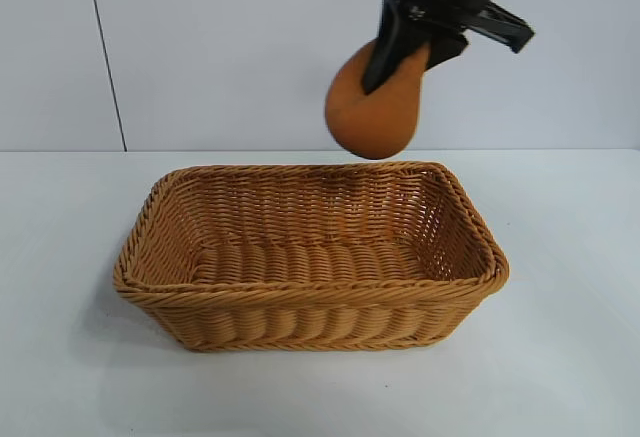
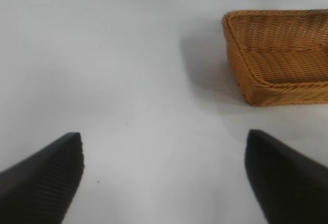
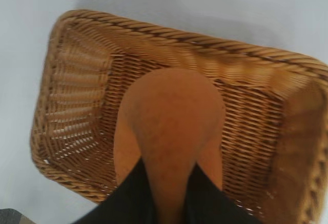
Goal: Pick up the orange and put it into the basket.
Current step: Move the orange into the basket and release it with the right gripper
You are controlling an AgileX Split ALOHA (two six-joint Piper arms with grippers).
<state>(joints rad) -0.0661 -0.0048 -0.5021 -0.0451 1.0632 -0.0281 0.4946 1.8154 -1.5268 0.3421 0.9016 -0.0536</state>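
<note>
Item 1, left gripper (image 2: 164, 178): seen only in the left wrist view, at the lower edge of the frame. Its two black fingers (image 2: 43, 178) are spread wide with nothing between them, over bare white table (image 2: 128, 80). The arm is judged idle.

Item 2, basket (image 1: 310, 297): a rectangular woven wicker basket with a braided rim, set at the centre of the exterior view on the table. No contents are visible in it. In the left wrist view its corner is shown at the upper right, well apart from the left gripper.

Item 3, orange (image 1: 372, 107): held in the air at the upper centre-right of the exterior view, above the far rim of the basket and clear of it. In the right wrist view it is framed against the basket's interior.

Item 4, right gripper (image 1: 410, 52): entered from the upper right of the exterior view, its jaws clamped on the narrow top of the orange.

Step in hand: carrying, judged near its end. Next move: the orange is to be lowered over the basket's floor, then the jaws released.
</note>
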